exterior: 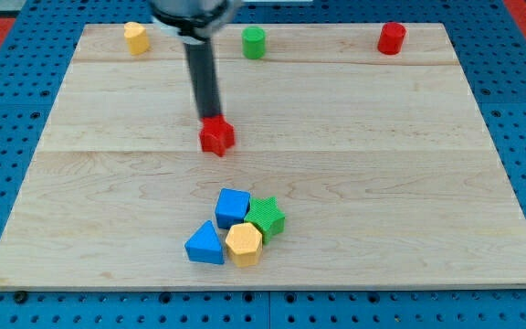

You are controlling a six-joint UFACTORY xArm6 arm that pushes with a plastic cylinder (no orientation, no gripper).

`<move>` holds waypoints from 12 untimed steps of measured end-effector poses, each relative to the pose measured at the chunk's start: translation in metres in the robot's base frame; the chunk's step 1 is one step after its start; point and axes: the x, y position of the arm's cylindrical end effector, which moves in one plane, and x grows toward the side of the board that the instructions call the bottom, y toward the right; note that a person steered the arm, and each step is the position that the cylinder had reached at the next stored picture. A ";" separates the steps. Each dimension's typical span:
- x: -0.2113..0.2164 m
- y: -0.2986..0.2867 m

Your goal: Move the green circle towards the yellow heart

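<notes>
The green circle stands near the board's top edge, a little left of the middle. The yellow heart stands near the top edge toward the view's left, well apart from the circle. My rod comes down from the view's top and my tip rests at the top side of a red star in the board's middle. My tip is below and left of the green circle and below and right of the yellow heart.
A red cylinder stands at the top right. Near the bottom middle a blue cube, a green star, a blue triangle and a yellow hexagon are clustered together. The wooden board lies on a blue pegboard.
</notes>
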 end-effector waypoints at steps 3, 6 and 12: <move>0.063 0.005; -0.118 0.133; -0.193 0.039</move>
